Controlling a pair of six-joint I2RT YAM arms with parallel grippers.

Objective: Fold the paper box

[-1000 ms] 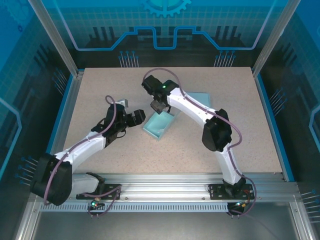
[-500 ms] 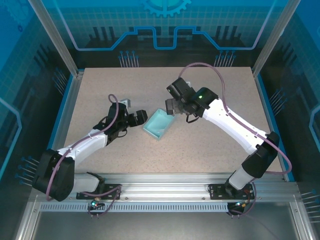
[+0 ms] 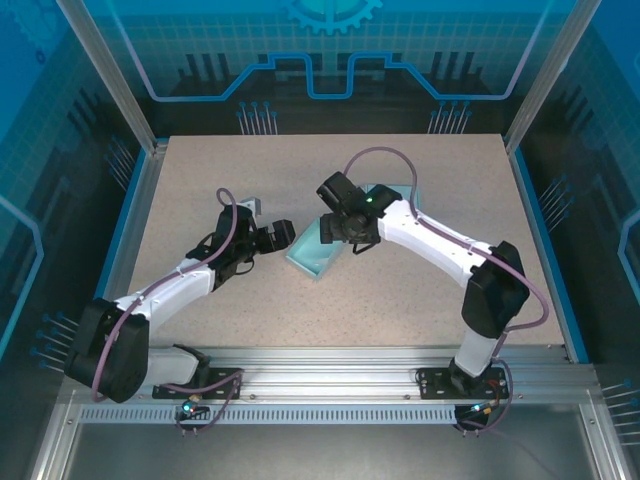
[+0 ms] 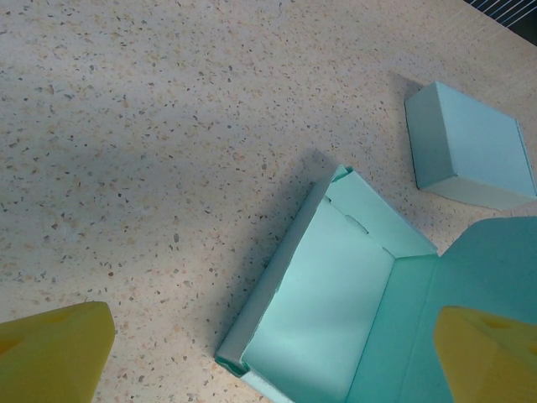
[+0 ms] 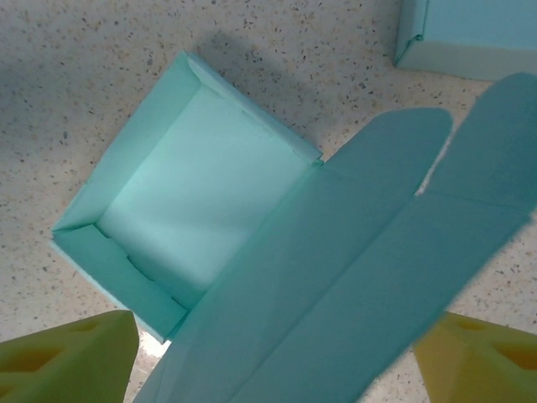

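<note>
- Left end effector [image 3: 284, 237], fingers apart, hovers beside the paper box [image 3: 312, 256] mid-tabletop, likely to brace it.
- Right end effector [image 3: 336, 232], fingers apart, straddles the raised lid [image 5: 352, 252], apparently to close it.

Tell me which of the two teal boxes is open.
The open box, the nearer of the two in the top view: its tray is bare inside and its lid flap stands unfolded. The closed box beyond it is shut on every visible side.

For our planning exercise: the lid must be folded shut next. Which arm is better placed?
Right, probably. The right pincer hangs over the box, the raised lid between its open fingers; the left pincer sits beside the box's wall.
</note>
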